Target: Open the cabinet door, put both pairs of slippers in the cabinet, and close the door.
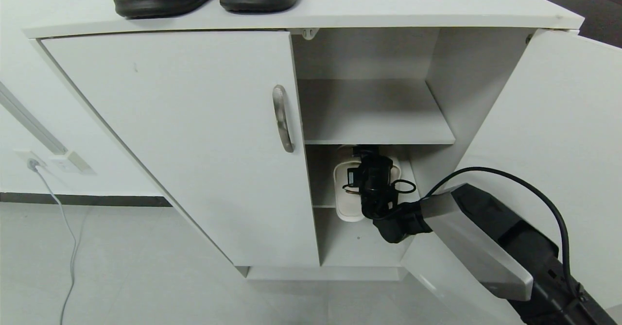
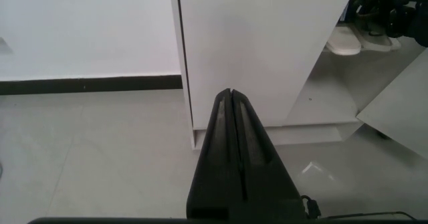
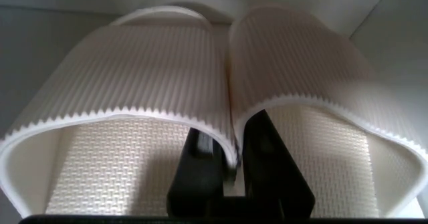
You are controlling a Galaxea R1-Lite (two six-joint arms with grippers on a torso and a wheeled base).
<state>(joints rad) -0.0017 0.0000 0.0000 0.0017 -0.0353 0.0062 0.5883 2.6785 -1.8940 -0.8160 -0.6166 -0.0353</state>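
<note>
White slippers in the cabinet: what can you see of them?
The white slippers are a pair, side by side and touching, of cream, foam-like material. Each has a broad ribbed strap with a zigzag edge over a finely textured footbed. They are in the open right half of the cabinet, at its lower shelf, strap openings facing the right gripper, which is shut on the two inner strap edges, one finger inside each slipper.

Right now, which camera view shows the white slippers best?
The right wrist view: white slippers close up, both ribbed straps clear, the right tool clamped on their inner edges. In the head view the arm covers most of them; the left wrist view shows them far off.
</note>
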